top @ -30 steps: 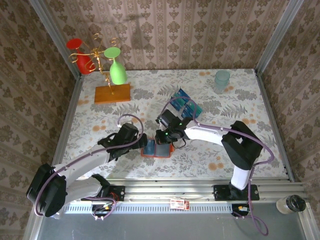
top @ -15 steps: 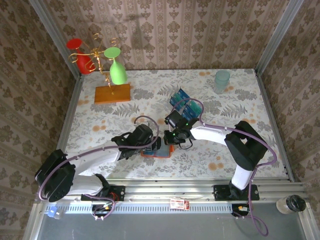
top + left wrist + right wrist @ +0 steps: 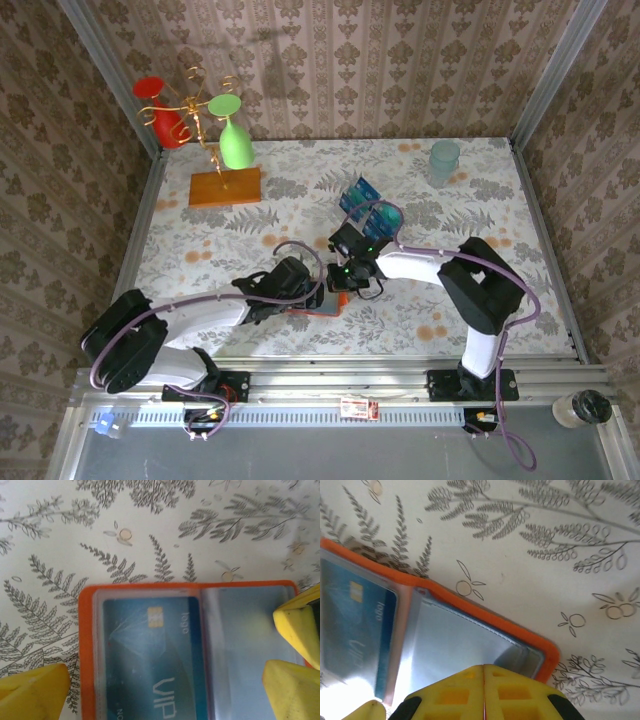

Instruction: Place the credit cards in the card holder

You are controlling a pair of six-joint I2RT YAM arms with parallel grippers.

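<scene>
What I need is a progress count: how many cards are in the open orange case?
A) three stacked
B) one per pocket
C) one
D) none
C: the card holder lies open with one blue VIP card in one pocket; the other pocket is bare.

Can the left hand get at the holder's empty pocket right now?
Probably not cleanly: the shut right hand sits over the empty pocket of the card holder, crowding the open left hand.

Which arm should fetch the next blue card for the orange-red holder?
Right, probably. The glossy blue-teal cards lie just beyond the shut right gripper; the open left gripper straddles the orange-red folding card holder.
</scene>
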